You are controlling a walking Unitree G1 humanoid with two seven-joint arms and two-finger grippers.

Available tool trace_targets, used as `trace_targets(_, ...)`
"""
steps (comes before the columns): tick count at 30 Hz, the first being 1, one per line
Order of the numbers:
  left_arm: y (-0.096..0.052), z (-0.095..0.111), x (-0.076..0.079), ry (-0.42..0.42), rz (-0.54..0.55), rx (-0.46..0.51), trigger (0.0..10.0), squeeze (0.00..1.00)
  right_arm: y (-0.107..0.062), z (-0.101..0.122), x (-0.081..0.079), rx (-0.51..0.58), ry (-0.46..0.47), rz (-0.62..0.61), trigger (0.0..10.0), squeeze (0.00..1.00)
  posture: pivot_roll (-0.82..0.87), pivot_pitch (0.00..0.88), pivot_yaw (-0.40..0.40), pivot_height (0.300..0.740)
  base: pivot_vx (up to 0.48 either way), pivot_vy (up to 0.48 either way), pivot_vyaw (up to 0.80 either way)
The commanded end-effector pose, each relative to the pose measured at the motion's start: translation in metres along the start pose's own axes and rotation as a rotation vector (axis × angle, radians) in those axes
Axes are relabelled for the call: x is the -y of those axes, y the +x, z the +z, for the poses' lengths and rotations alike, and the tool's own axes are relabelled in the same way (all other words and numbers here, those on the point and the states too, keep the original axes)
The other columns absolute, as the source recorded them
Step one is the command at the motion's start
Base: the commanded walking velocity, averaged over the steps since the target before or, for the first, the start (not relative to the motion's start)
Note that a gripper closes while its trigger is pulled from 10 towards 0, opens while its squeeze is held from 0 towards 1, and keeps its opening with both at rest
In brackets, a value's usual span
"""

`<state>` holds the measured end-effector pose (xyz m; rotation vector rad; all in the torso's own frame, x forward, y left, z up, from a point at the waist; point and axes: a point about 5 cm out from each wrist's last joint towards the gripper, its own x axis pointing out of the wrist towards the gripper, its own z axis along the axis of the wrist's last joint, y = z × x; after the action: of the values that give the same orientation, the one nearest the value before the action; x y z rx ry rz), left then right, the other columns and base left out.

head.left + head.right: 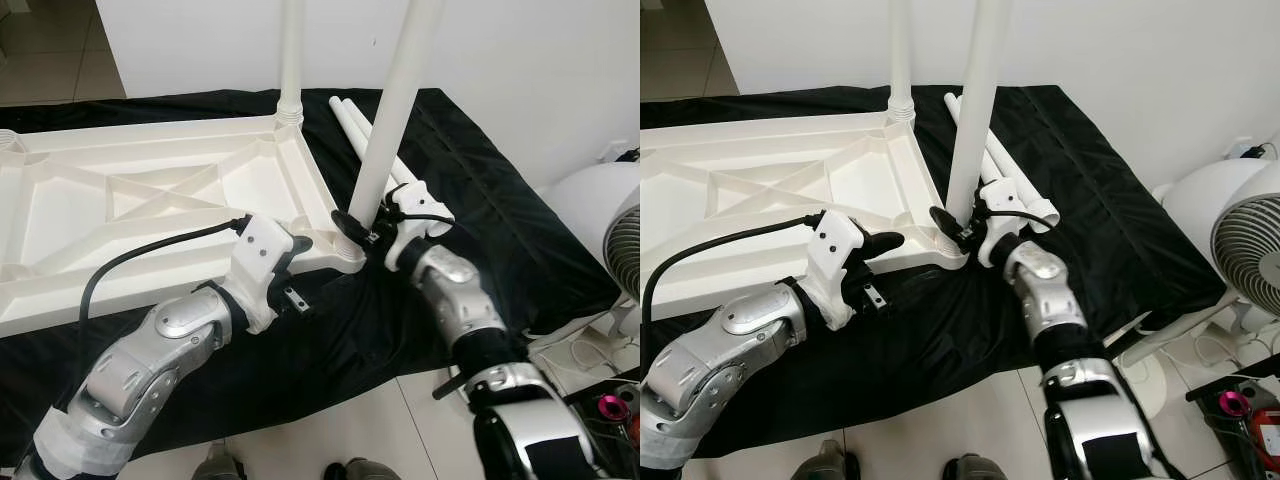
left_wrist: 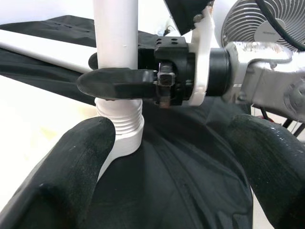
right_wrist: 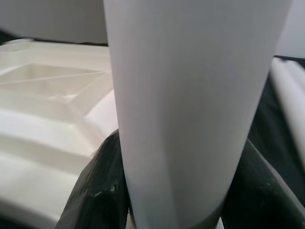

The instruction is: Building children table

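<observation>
The white table top (image 1: 120, 200) lies upside down on a black cloth (image 1: 480, 200). One white leg (image 1: 291, 60) stands upright in its far corner. A second leg (image 1: 395, 110) stands tilted at the near right corner, its threaded end (image 2: 125, 125) at the socket. My right gripper (image 1: 365, 228) is shut on this leg just above its base, its fingers (image 3: 100, 191) on either side of the tube. My left gripper (image 1: 297, 270) is open beside that corner, with its fingers clear of the table's rim. Two loose legs (image 1: 352, 122) lie on the cloth behind.
A white fan (image 1: 1250, 250) stands on the floor to the right, with cables and a pink object (image 1: 610, 405) near it. A white wall runs behind the table. The cloth's front edge hangs over tiled floor (image 1: 340, 430).
</observation>
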<state>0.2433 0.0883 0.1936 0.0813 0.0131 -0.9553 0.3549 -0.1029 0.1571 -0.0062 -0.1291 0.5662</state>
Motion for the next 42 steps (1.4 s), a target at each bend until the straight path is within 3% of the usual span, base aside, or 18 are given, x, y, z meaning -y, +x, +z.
trace_targets(1, -0.001, 0.0, -0.002, 0.006, -0.02, 0.004, 10.0, 0.0, -0.003, -0.013, -0.003, -0.071, 0.016, -0.097, 10.0, 0.0, 0.02, 0.047, -0.075, 0.74, 0.0, 0.0, 0.0)
trace_targets(7, -0.004, 0.0, -0.008, 0.01, 0.002, 0.0, 10.0, 0.0, -0.002, -0.015, -0.021, -0.076, 0.037, -0.316, 10.0, 0.0, 0.02, 0.045, -0.084, 0.74, 0.0, 0.0, 0.0)
trace_targets(9, -0.004, 0.0, -0.008, 0.01, 0.002, 0.0, 10.0, 0.0, -0.002, -0.015, -0.021, -0.076, 0.037, -0.316, 10.0, 0.0, 0.02, 0.045, -0.084, 0.74, 0.0, 0.0, 0.0)
trace_targets(11, -0.006, 0.0, -0.011, 0.016, 0.017, -0.001, 10.0, 0.0, -0.003, -0.014, -0.028, -0.065, 0.056, -0.419, 10.0, 0.0, 0.02, 0.044, -0.085, 0.74, 0.0, 0.0, 0.0)
trace_targets(21, -0.008, 0.0, -0.019, 0.031, 0.051, -0.003, 10.0, 0.0, -0.004, -0.007, -0.036, -0.023, 0.097, -0.41, 10.0, 0.0, 0.02, 0.04, -0.086, 0.74, 0.0, 0.0, 0.0)
trace_targets(22, -0.008, 0.001, -0.02, 0.037, 0.059, -0.002, 10.0, 0.0, -0.005, -0.005, -0.035, -0.009, 0.1, -0.402, 10.0, 1.0, 0.02, 0.036, -0.086, 0.74, 0.0, 0.0, 0.0)
trace_targets(26, -0.008, 0.001, -0.021, 0.041, 0.065, 0.0, 10.0, 0.0, -0.006, -0.004, -0.034, -0.002, 0.108, -0.398, 10.0, 1.0, 0.02, 0.035, -0.087, 0.74, 0.0, 0.0, 0.0)
trace_targets(30, -0.007, 0.002, -0.023, 0.045, 0.075, 0.002, 10.0, 0.0, -0.014, 0.003, -0.02, 0.046, 0.102, -0.363, 10.0, 1.0, 0.02, 0.029, -0.088, 0.74, 0.0, 0.0, 0.0)
trace_targets(36, -0.005, 0.001, -0.021, 0.042, 0.081, -0.005, 10.0, 0.0, -0.017, 0.002, -0.012, 0.048, 0.103, -0.304, 10.0, 1.0, 0.02, 0.029, -0.086, 0.74, 0.0, 0.0, 0.0)
trace_targets(37, -0.004, 0.0, -0.02, 0.041, 0.081, -0.011, 10.0, 0.0, -0.018, 0.002, -0.007, 0.049, 0.089, -0.261, 10.0, 0.64, 0.01, 0.031, -0.086, 0.74, 0.0, 0.0, 0.0)
trace_targets(38, -0.004, 0.0, -0.02, 0.041, 0.081, -0.011, 10.0, 0.0, -0.018, 0.002, -0.007, 0.049, 0.089, -0.261, 10.0, 0.64, 0.01, 0.031, -0.086, 0.74, 0.0, 0.0, 0.0)
trace_targets(39, -0.002, -0.002, -0.018, 0.035, 0.077, -0.014, 10.0, 0.0, -0.019, 0.002, -0.003, 0.043, 0.078, -0.215, 10.0, 0.0, 0.01, 0.032, -0.087, 0.74, 0.0, 0.0, 0.0)
trace_targets(42, 0.003, -0.007, -0.012, 0.026, 0.065, -0.031, 10.0, 0.0, -0.018, 0.005, 0.005, 0.031, 0.034, -0.11, 10.0, 0.0, 0.01, 0.035, -0.087, 0.74, 0.0, 0.0, 0.0)
